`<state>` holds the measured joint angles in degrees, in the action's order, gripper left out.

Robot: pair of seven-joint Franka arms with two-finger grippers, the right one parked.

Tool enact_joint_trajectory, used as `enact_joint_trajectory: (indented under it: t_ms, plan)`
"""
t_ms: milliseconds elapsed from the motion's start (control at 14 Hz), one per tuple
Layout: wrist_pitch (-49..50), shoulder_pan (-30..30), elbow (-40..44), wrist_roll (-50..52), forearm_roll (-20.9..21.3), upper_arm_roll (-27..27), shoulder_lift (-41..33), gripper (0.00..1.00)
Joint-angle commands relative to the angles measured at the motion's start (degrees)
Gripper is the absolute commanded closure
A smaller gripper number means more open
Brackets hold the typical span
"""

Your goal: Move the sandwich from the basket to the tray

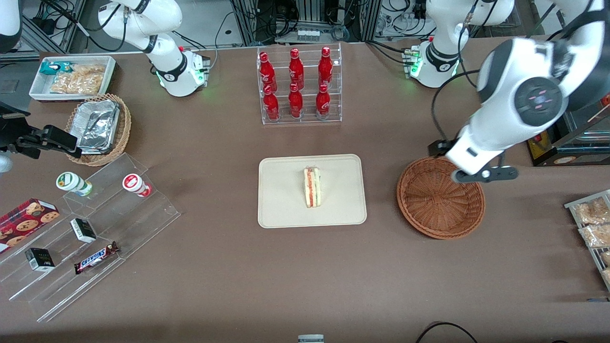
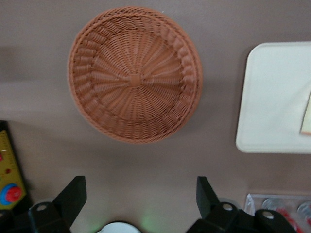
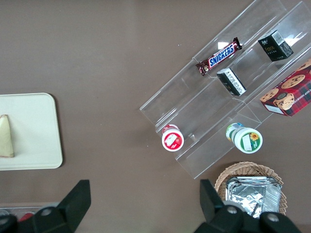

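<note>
Snickers bar (image 1: pixel 96 257) and small dark boxes (image 1: pixel 39 259) on clear acrylic steps (image 1: pixel 95 228), lower left of the front frame. Cookie box (image 1: pixel 26 216) at the left edge. Two lidded cups (image 1: pixel 74 183) lie on the upper steps. Snack packets (image 1: pixel 592 224) at the right edge.

Tray (image 1: pixel 286 209), frame centre. Sandwich (image 1: pixel 312 186) rests on it, near the tray's middle, filling edge up: red, pink and green stripes visible.

Basket (image 1: pixel 438 205), right of centre in the front frame, well apart from the tray, with nothing in it. Wrist view shows the bare woven bottom (image 2: pixel 134 77) and a tray corner (image 2: pixel 272 97) beside it.

Gripper (image 1: pixel 483 175) hangs over the basket's rim, at the side farther from the front camera. In the wrist view the fingers (image 2: pixel 73 196) are spread wide, nothing between them.

Tan basket of foil containers (image 1: pixel 97 126), left. White bin of snacks (image 1: pixel 71 76), upper left. Rack of red bottles (image 1: pixel 298 83), top centre.
</note>
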<state>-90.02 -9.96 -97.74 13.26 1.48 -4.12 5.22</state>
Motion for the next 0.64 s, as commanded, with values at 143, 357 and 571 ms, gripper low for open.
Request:
enact_joint_trajectory:
  t_ms: [143,357,571]
  plan:
    - [5.2,11.0,0.7,-14.1,-0.5,-3.8,-7.1,0.0]
    - [5.1,14.9,3.7,-16.9,-0.1,-3.8,-7.9,0.0]
    - [3.2,15.5,4.0,-16.7,-0.3,-3.4,-7.9,0.0]
